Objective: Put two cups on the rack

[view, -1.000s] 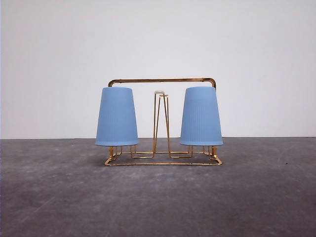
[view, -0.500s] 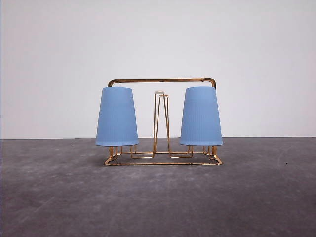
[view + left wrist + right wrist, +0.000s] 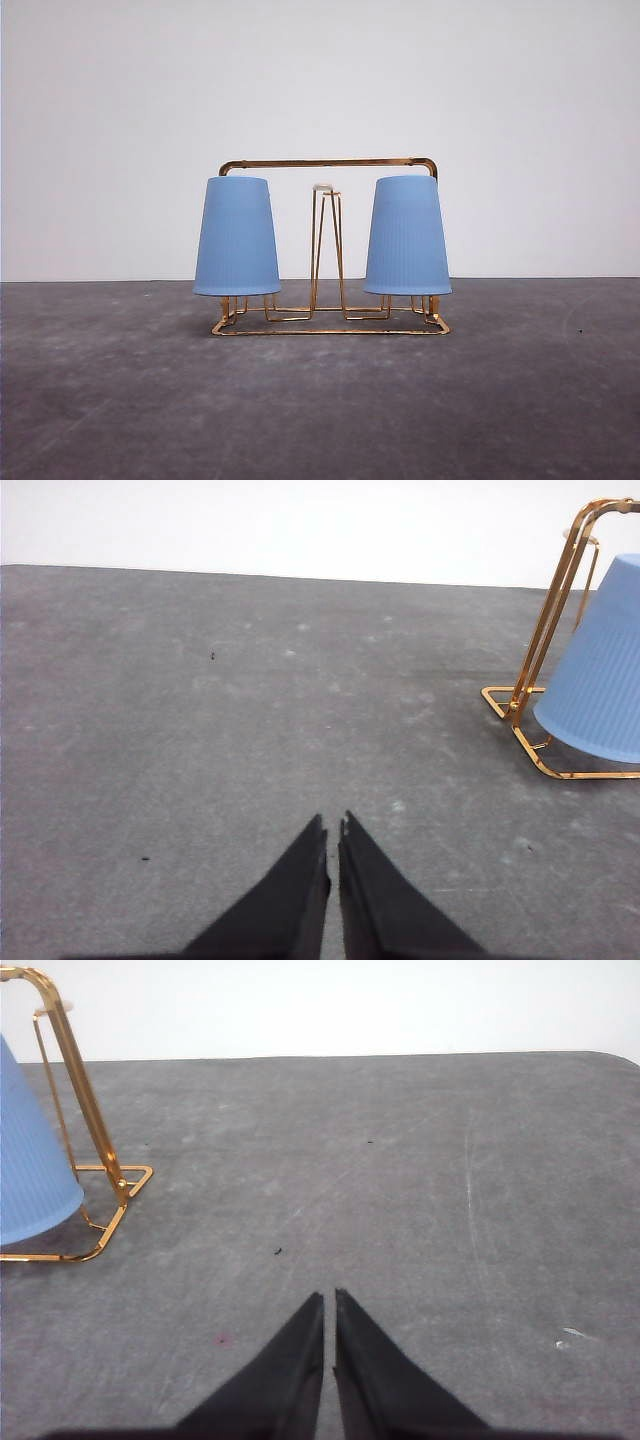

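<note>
In the front view each upturned cup, the left cup (image 3: 237, 237) and the right cup (image 3: 407, 236), covers the prong it sits on, so only short wire stubs of the rack (image 3: 330, 325) show below their rims. The left wrist view cuts the rack (image 3: 545, 660) and a cup (image 3: 598, 680) off at the picture's edge. The right wrist view does the same to a cup (image 3: 25, 1170) and the rack (image 3: 85, 1120). The base of the left tool (image 3: 333, 832) and of the right tool (image 3: 330, 1305) runs off the frame.
</note>
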